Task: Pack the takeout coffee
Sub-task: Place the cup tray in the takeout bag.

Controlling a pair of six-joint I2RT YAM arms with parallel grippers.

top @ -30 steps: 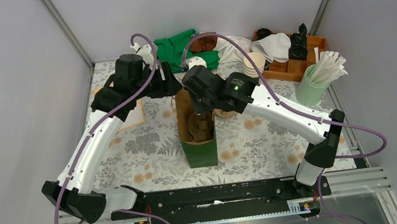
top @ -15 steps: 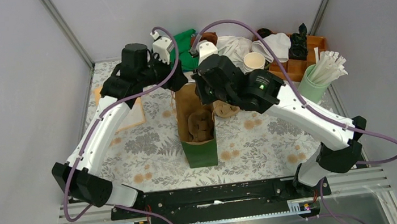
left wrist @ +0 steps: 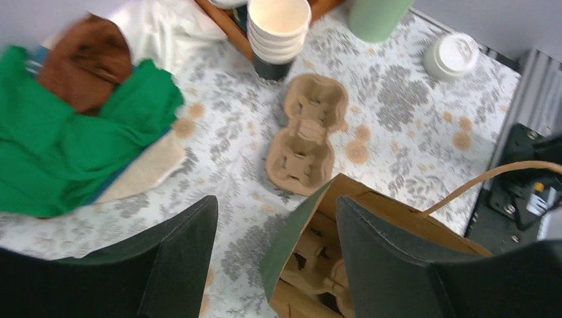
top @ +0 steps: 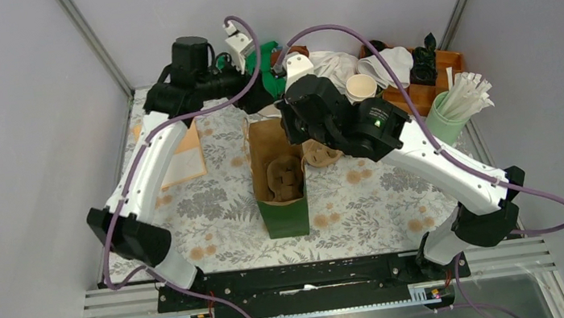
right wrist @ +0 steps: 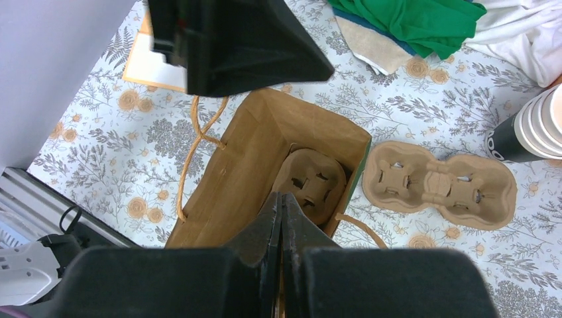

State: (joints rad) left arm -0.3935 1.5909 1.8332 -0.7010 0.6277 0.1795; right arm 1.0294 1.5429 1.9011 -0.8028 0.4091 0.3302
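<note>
The takeout coffee (left wrist: 452, 55), a small white cup with a round white lid, stands on the floral cloth and shows only in the left wrist view, far from both grippers. A green paper bag (top: 283, 207) stands open mid-table with a brown pulp carrier (right wrist: 311, 182) inside. My left gripper (left wrist: 275, 202) hovers open above the bag's back rim (left wrist: 318, 199), holding nothing. My right gripper (right wrist: 280, 196) is shut, empty, above the bag's mouth (right wrist: 252, 152). In the top view the left (top: 259, 101) gripper sits behind the bag, the right one over its back right edge.
A second pulp carrier (top: 320, 154) lies right of the bag. A stack of lidless cups (top: 361, 87), a green cup of straws (top: 445, 123) and a wooden tray (top: 425, 93) stand at the back right. Green cloth (left wrist: 79, 146) lies at the back, a board (top: 182, 163) at the left.
Both arms have risen and drawn toward the back of the table. The right gripper is above the bag's mouth, still shut. The left jaws stay open.
</note>
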